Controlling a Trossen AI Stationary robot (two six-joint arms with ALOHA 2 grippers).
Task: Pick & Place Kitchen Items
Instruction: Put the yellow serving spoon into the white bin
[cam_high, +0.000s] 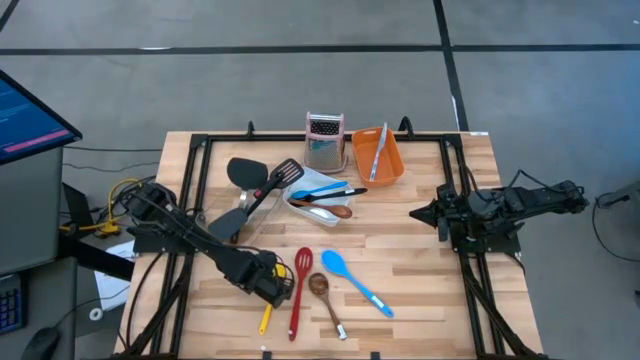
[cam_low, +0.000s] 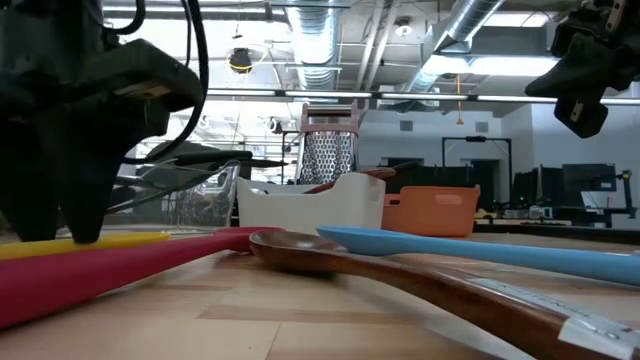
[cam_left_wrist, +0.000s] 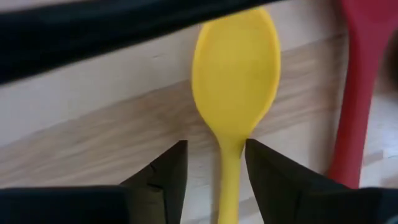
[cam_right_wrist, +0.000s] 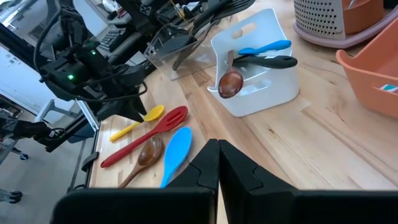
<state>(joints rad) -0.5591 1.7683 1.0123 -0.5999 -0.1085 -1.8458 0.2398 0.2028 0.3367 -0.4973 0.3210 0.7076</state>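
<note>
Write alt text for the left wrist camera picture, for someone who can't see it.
Close view of a yellow spoon lying on the wooden table, its handle running between the open jaws of the left gripper, apparently not yet clamped. A red utensil lies alongside it.

On the desk (cam_right_wrist: 323, 149), yellow spoon (cam_right_wrist: 138, 122), red turner (cam_right_wrist: 149, 134), wooden spoon (cam_right_wrist: 144, 155) and blue spoon (cam_right_wrist: 175, 152) lie at six o'clock from the white tub (cam_right_wrist: 261, 74).

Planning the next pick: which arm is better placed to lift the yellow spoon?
Left. The left gripper is open with its fingers either side of the yellow spoon handle; the right gripper waits across the table, shut.
</note>
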